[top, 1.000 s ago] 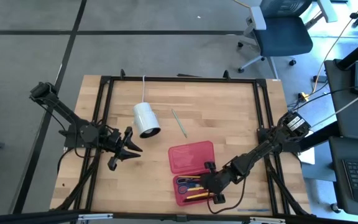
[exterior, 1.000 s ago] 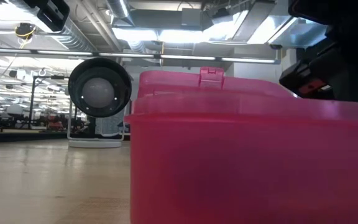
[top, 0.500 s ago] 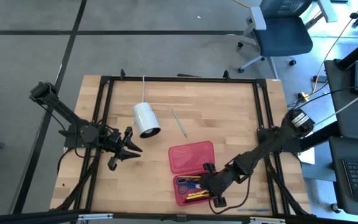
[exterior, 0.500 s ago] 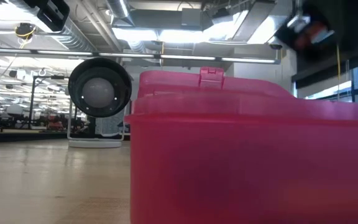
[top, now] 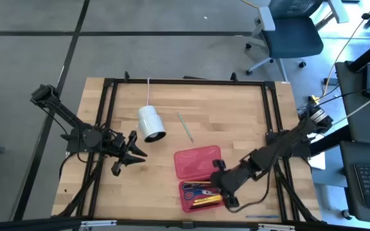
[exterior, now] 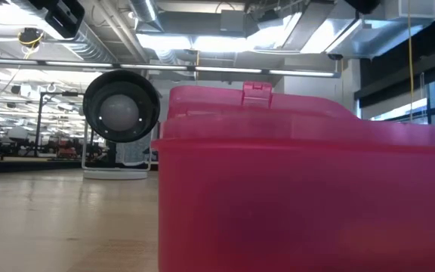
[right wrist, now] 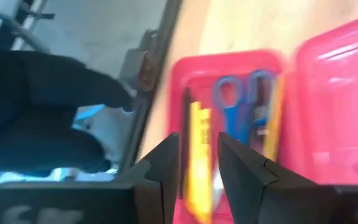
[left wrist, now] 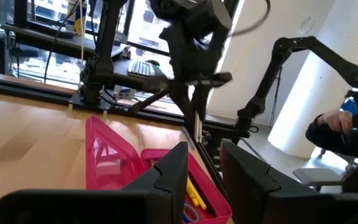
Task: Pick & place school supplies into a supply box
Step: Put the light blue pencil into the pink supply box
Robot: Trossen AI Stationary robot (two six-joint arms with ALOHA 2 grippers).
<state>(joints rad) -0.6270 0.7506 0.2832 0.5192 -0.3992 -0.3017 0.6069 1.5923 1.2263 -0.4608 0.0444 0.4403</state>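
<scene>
The red supply box [top: 198, 174] lies open near the table's near edge, its lid [top: 198, 160] flat on the far side of its tray [top: 202, 194]. Blue-handled scissors [right wrist: 244, 102], a yellow pencil [right wrist: 197, 155] and dark pens lie in the tray. One green pencil [top: 185, 126] lies on the bare wood farther back. My right gripper [top: 222, 186] hovers over the tray's right end, open and empty [right wrist: 197, 165]. My left gripper [top: 130, 157] waits open, left of the box. In the low view the box [exterior: 300, 189] fills the foreground.
A white cylinder [top: 150, 123] with a cord lies on its side far-left of the box, next to the green pencil; it shows in the low view as a dark round mouth [exterior: 121, 106]. A black frame rims the table. A person [left wrist: 347, 130] sits beyond the table's right side.
My right gripper has risen from the tray's right end and drawn slightly toward the table's right and far edges; its arm has left the low view's upper right. The box and its contents have kept still.
</scene>
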